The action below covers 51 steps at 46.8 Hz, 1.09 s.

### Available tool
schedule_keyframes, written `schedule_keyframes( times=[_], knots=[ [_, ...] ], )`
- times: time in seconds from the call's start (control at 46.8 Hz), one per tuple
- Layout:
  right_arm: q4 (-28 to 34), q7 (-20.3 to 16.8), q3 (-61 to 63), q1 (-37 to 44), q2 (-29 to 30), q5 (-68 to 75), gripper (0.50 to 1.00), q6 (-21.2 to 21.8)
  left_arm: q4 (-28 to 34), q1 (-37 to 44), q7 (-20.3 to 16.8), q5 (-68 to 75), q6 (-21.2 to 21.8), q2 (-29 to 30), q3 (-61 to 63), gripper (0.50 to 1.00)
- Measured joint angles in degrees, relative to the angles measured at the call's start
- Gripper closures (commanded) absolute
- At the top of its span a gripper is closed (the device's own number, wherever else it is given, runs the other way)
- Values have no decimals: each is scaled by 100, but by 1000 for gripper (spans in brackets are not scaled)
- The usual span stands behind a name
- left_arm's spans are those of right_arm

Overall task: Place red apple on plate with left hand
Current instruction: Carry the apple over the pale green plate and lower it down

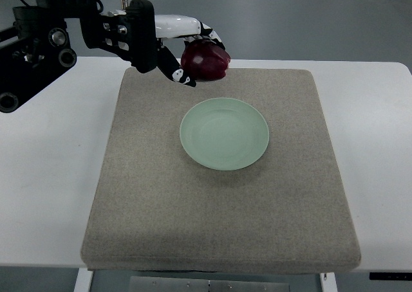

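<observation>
Nearest the lower edge: white table [45,195], smooth, carrying a square grey mat [161,202] of coarse felt-like weave. At mat centre, plate [224,134]: round, pale green, glossy, shallow, bare. At upper left, left hand [187,51], its arm entering from the left edge, fingers clamped on the apple [206,60]: dark red, rounded, shiny, at the mat's far edge. Key relation: plate lies below and slightly right of the held apple, apart from it. Right hand absent.
</observation>
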Motion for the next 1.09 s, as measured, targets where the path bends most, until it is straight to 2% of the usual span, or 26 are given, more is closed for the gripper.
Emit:
schedule_keyframes(
  times=[0.257,0.492,0.684,0.983,1.048,1.09],
  knots=[
    [0,0,0,0,0,0,536,0,366,59,32,85,316,-785,335,1000],
    [-1,0,0,0,0,0,536,0,742,319,39,362,639,-856,653,1000],
    [-2,0,0,0,0,0,536,0,812,556,38,956,967,-1144,696,1000],
    [-1,0,0,0,0,0,536,0,859,607,37,964,990,-1185,850,994],
    [0,0,0,0,0,0,536,0,870,614,37,957,990,-1185,878,975],
    [-1,0,0,1,0,0,536,0,882,616,37,952,989,-1185,881,905]
  ],
)
